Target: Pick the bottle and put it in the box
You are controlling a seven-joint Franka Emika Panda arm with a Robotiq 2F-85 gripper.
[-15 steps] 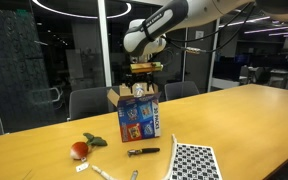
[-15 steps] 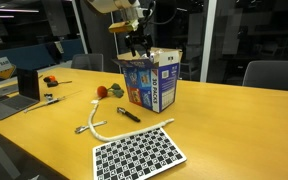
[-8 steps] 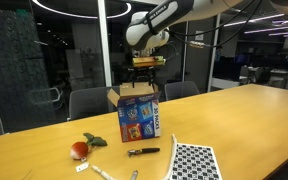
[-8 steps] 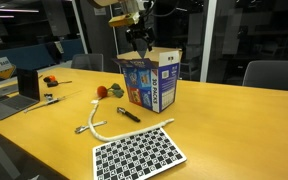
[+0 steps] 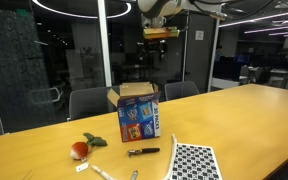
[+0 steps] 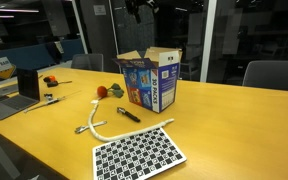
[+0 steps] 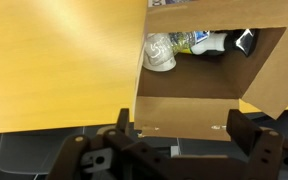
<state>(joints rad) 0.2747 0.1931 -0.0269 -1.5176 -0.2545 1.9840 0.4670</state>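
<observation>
STEP: placement apparently done | BOTTLE: bottle (image 7: 172, 47) lies on its side inside the box (image 7: 194, 82), which stands on the tabletop (image 5: 244, 110), farther back than the checkered sheet (image 5: 194, 160) | CLAW: claw (image 7: 179, 128) released, empty, high above the box | NEXT: stay clear of the box; verify the bottle rests.

blue-fronted brown box (image 5: 139, 118); black-white checkered sheet (image 6: 139, 155); clear bottle (image 7: 179, 45)

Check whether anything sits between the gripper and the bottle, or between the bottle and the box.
Nothing visible does. In the wrist view the open gripper looks straight down into the box, whose top is open, and the bottle lies on its side inside. It is already where it has to go.
</observation>
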